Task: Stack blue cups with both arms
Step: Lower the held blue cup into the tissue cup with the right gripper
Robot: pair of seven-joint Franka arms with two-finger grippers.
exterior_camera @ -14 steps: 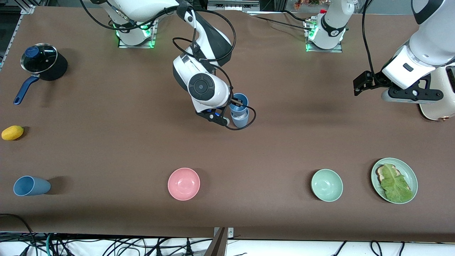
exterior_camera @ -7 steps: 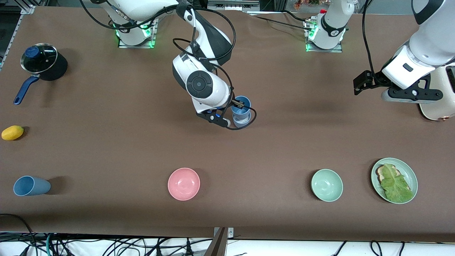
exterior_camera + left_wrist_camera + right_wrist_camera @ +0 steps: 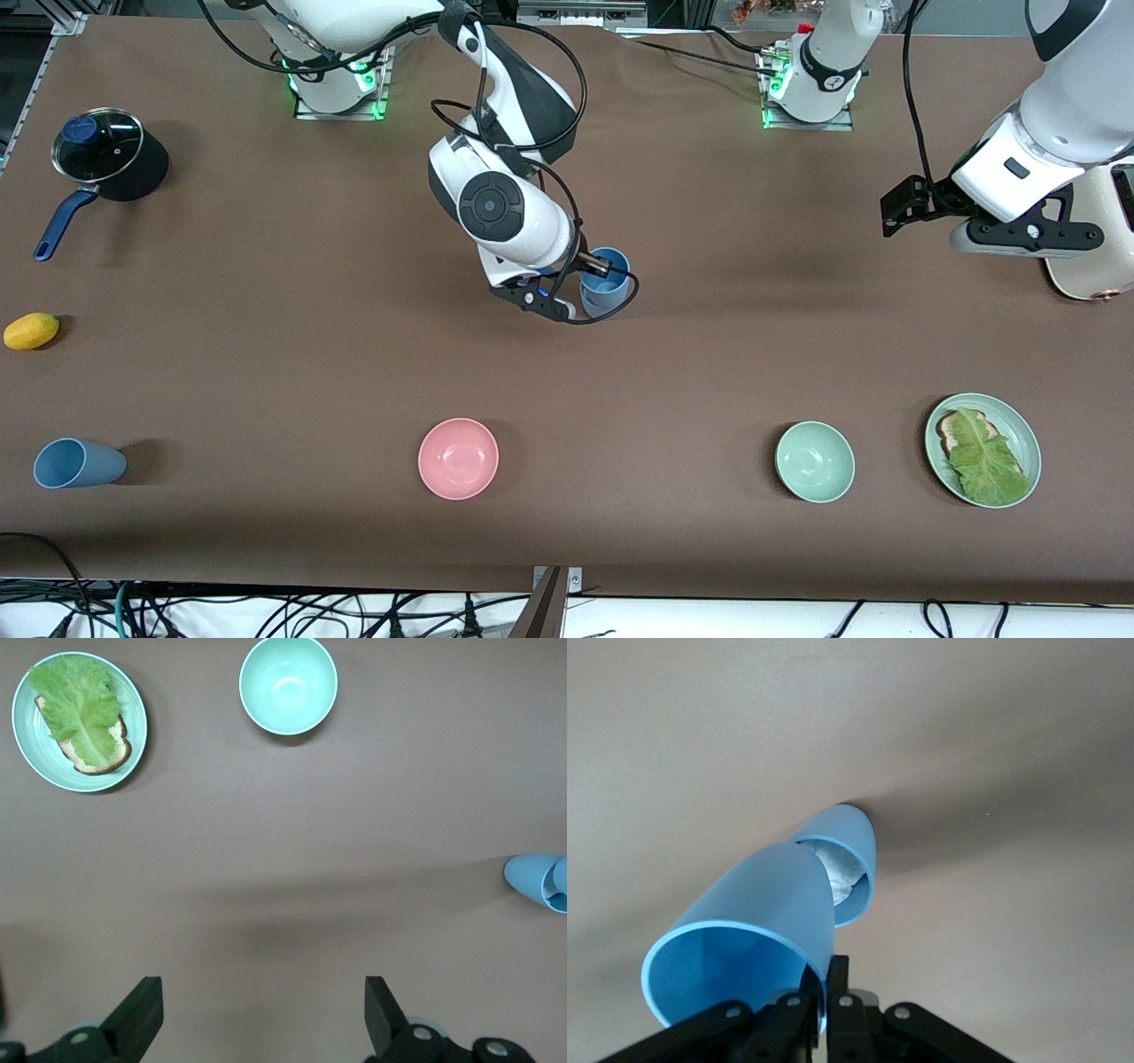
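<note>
Brown table (image 3: 709, 354) carries: lidded pot (image 3: 99, 155), yellow fruit (image 3: 31, 330), upright blue cup (image 3: 78, 463), pink bowl (image 3: 458, 458), pale green bowl (image 3: 814, 461), green plate (image 3: 1026, 436) with toast and lettuce, standing blue cup (image 3: 601, 301) mid-table.

The right end effector (image 3: 592, 262) is clamped shut mid-table, while the left end effector (image 3: 264, 1014) waits with fingers spread.
</note>
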